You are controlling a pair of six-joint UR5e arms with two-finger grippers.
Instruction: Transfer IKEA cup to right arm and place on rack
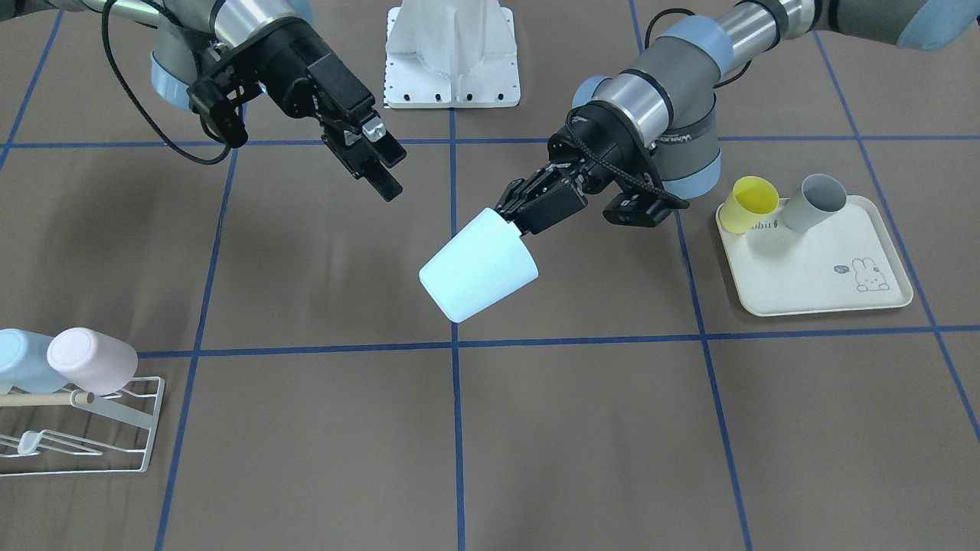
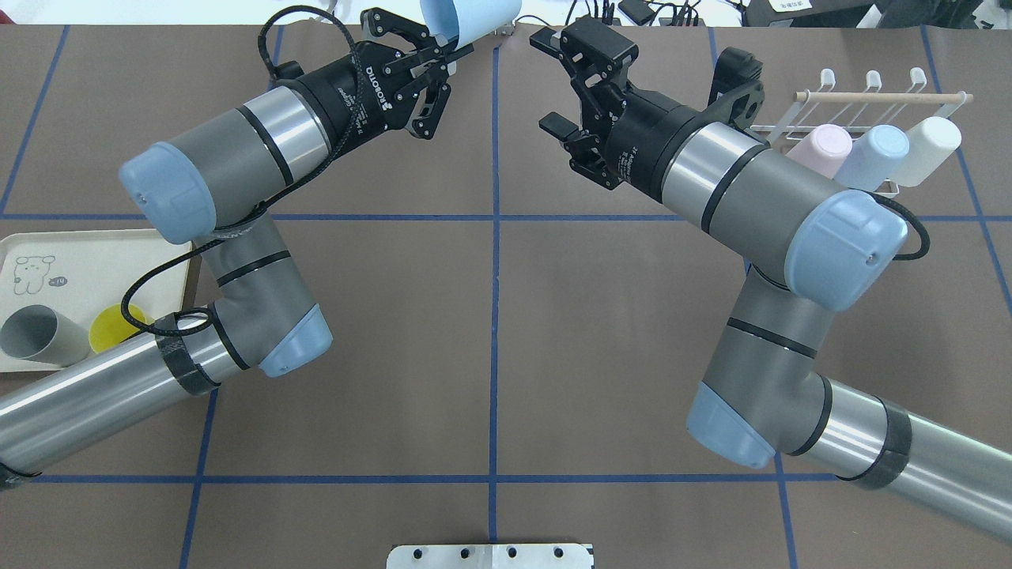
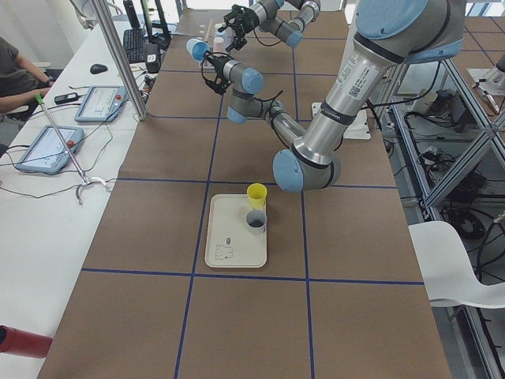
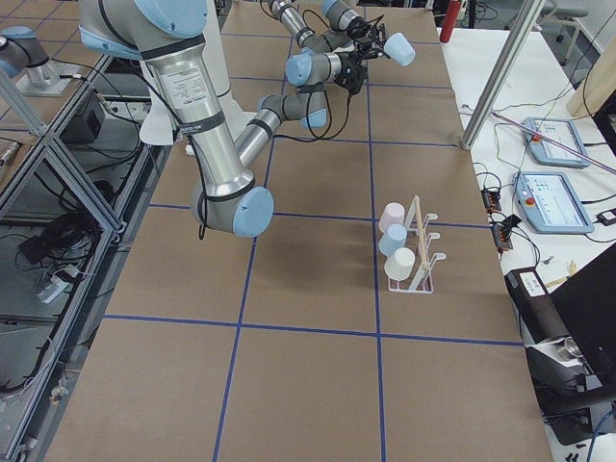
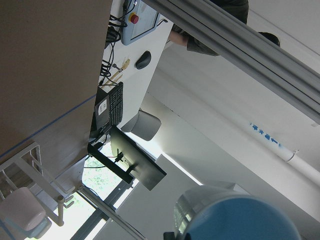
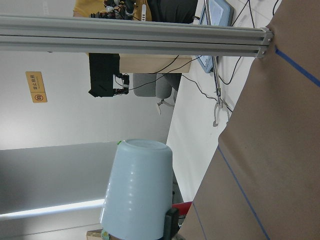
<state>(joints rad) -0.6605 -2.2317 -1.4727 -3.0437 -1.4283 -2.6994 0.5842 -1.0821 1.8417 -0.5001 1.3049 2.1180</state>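
The left gripper point(image 1: 511, 215) is pinching the cup point(image 1: 478, 264) by its rim, presenting it aloft so the nearby right gripper point(image 1: 387, 170), jaws spread, can take it.

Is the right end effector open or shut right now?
Open. The right end effector has its fingers spread apart with nothing between them; the left end effector holds the cup.

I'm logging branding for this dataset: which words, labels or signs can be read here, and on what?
"ROBOTIQ": body of the left gripper, overhead view.
"obi...", partly hidden by the yellow cup: cream rabbit tray.
Small print on the right gripper: blurred.
Yellow wall sign, right wrist view: too small.
Blue print on the white pipe, left wrist view: blurred.
Pale blue IKEA cup: no print visible.
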